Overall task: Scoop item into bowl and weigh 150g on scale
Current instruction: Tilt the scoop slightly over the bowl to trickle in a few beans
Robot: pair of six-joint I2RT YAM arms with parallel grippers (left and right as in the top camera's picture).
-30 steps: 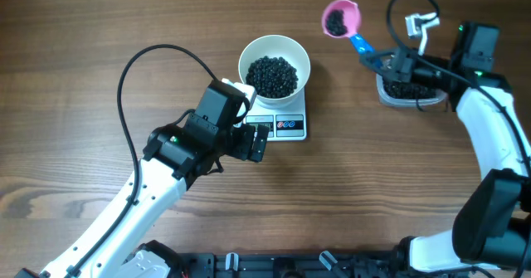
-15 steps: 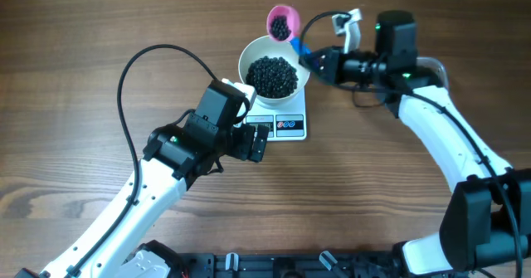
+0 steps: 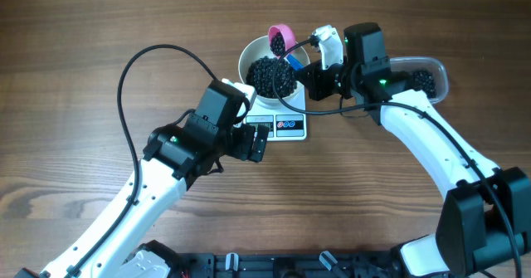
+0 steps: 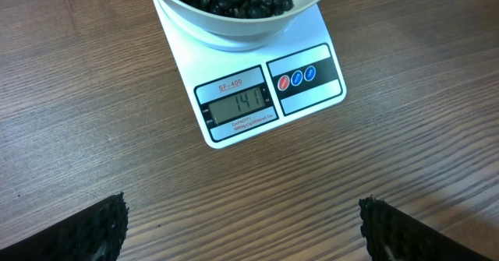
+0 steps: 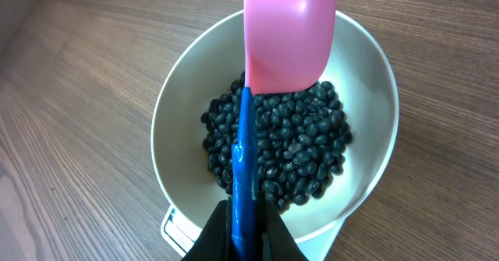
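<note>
The wooden table [image 3: 83,29] carries everything. The clear tub [image 3: 442,70] lies well behind the right gripper [image 5: 243,238], back along its arm. The scale [image 4: 191,62] sits just ahead of the left gripper [image 4: 243,222], whose fingers are spread wide with nothing between them, its camera looking at the display [image 4: 238,107]. The white bowl [image 5: 183,121] stands on the scale, directly below and ahead of the right fingers. These are pressed together on the blue handle [image 5: 243,160] of the pink scoop [image 5: 288,35]. That grip is the relation that matters. The scoop's long axis runs straight out from the right fingertips, across the middle of the bowl. Its head hangs over the far half, above the heap of beads [image 5: 296,152]. The overhead view shows some dark beads in the cup; from the wrist only its smooth pink back shows. The display reads 141 (short of the target, I judge), so what comes next is likely a small, careful tip rather than a full dump. The right arm is the one placed for it, since the left is nearer the scale but holds nothing.
</note>
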